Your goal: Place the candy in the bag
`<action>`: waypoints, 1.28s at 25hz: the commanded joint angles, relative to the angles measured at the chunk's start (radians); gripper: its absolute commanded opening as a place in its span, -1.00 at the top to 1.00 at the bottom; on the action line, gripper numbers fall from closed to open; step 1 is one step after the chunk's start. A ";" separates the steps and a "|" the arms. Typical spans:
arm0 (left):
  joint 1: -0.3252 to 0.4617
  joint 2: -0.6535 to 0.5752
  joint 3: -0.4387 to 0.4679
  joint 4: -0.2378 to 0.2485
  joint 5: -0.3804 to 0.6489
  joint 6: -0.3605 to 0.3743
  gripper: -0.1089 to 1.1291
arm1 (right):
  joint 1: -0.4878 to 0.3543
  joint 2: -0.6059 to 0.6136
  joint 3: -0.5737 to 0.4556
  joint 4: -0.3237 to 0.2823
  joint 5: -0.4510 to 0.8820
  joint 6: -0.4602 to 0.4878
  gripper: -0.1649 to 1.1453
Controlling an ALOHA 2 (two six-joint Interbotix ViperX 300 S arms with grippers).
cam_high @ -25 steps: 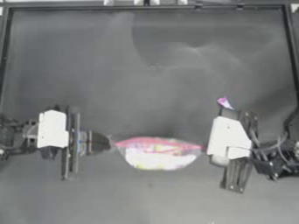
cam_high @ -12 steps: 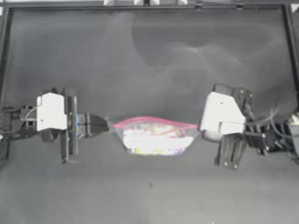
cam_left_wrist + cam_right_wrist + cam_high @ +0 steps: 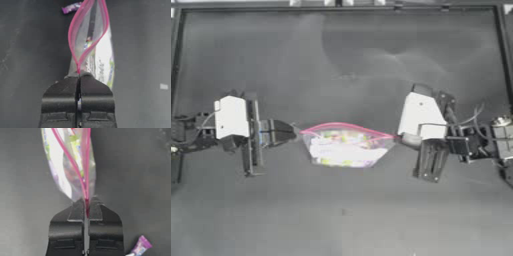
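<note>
Dark table [image 3: 345, 215], bag [image 3: 346, 147] stretched between left hand [image 3: 79, 75] and right hand [image 3: 87, 203], both pinching its corners, candy [image 3: 140, 246] beside right hand.

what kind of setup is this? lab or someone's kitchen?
Likely a lab bench: a bare dark table with a raised border, the left gripper and right gripper each pinching an end of the bag, candy nearby.

Both arms reach inward, claws facing each other.
The left claw [image 3: 298, 133] and right claw [image 3: 401, 138] are each clamped tight, wrists level.
</note>
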 commanded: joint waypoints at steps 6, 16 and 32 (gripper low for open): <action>0.000 0.040 -0.031 0.003 -0.008 0.002 0.64 | -0.003 0.000 -0.006 0.003 -0.043 0.000 0.68; -0.011 0.069 -0.028 0.005 -0.018 0.005 0.64 | -0.011 0.072 -0.005 -0.006 -0.106 0.000 0.68; -0.032 0.179 -0.035 0.006 -0.098 0.002 0.64 | -0.043 0.118 0.026 -0.006 -0.166 0.000 0.68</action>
